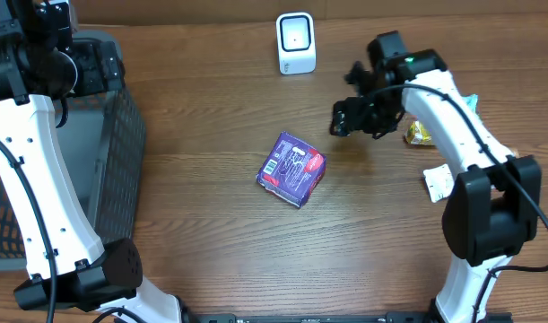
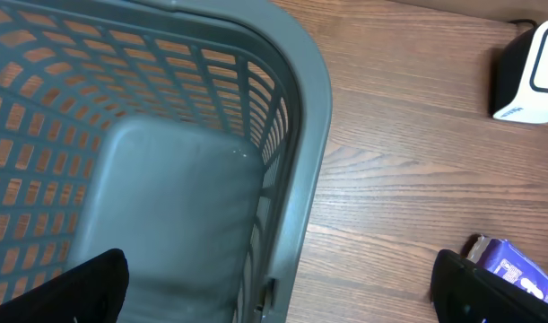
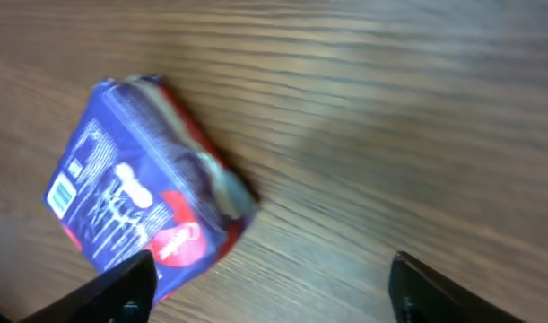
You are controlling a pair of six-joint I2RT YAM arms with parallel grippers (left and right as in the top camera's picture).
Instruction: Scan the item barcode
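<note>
— Between the spread fingers of the right pincer (image 3: 274,296): nothing, only table (image 3: 390,108). Just ahead and to its left lies the purple packet (image 3: 143,202), clear of both fingers.
— How will it handle?
— Likely light and soft-walled, its film slippery; pinch gently across its narrow sides. Farther off stands the scanner (image 1: 296,42); farthest, the left pincer (image 2: 282,301), spread wider, above the basket (image 2: 300,108).
</note>
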